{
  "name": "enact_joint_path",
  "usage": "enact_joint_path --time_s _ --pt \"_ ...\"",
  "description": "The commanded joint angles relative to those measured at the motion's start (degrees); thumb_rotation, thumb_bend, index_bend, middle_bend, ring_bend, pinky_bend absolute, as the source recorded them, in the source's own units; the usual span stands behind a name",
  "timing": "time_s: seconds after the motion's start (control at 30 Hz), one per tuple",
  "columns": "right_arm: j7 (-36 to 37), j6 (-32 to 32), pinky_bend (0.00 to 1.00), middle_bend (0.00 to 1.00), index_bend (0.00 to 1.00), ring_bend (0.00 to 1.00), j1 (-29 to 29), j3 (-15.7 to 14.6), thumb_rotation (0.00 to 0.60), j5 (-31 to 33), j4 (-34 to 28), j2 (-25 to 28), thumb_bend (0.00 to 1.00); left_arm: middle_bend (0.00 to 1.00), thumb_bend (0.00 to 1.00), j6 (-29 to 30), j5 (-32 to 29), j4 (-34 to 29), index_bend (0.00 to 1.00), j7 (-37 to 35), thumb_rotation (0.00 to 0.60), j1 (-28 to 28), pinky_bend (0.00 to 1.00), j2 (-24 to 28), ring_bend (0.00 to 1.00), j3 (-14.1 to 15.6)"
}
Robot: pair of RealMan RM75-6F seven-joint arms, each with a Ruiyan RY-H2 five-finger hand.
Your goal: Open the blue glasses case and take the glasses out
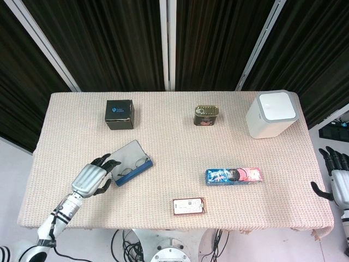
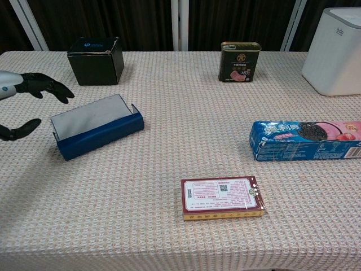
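Head view shows our left hand (image 1: 92, 180) hovering with fingers spread, holding nothing, just beside the open blue glasses case (image 1: 131, 163) on the desk (image 1: 180, 142). We see the glasses (image 1: 133, 165) lying inside it, lid tilted back. Our right hand (image 1: 338, 177) hangs off the desk's right edge, fingers apart and empty. A black box (image 1: 120, 114) stands behind the case.

- The blue glasses case (image 1: 131, 164) lies open on the table (image 1: 174, 158), with the glasses (image 1: 136, 164) inside.
- The left hand (image 1: 92, 178) hovers just left of the case, fingers spread, holding nothing.
- The right hand (image 1: 337, 177) hangs off the table's right edge, fingers apart.
- A black box (image 1: 119, 114), a tin can (image 1: 206, 115), a white appliance (image 1: 271, 114), a cookie pack (image 1: 233, 176) and a small flat box (image 1: 189, 206) sit around.
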Motion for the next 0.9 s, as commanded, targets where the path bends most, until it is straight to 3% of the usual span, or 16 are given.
enact_joint_path --time_s 0.03,0.43,0.9 --pt "-0.14 -0.13 0.00 0.00 0.00 0.00 0.07 -0.07 0.600 -0.04 -0.14 -0.02 0.24 0.19 0.54 -1.47 0.32 -0.05 0.14 -0.90 0.600 0.28 0.19 -0.11 0.03 0.01" --pt "0.69 0.06 0.00 0.00 0.00 0.00 -0.12 0.09 0.600 0.17 0.05 0.26 0.24 0.24 0.55 -6.63 -0.13 1.11 0.14 -0.04 0.600 0.66 0.19 -1.91 0.03 -0.51" --pt "1.40 0.04 0.00 0.00 0.00 0.00 -0.15 0.10 0.600 0.02 0.69 0.00 0.24 0.34 0.55 -8.93 1.58 -4.32 0.14 1.06 0.600 1.03 0.19 -1.82 0.04 -0.91"
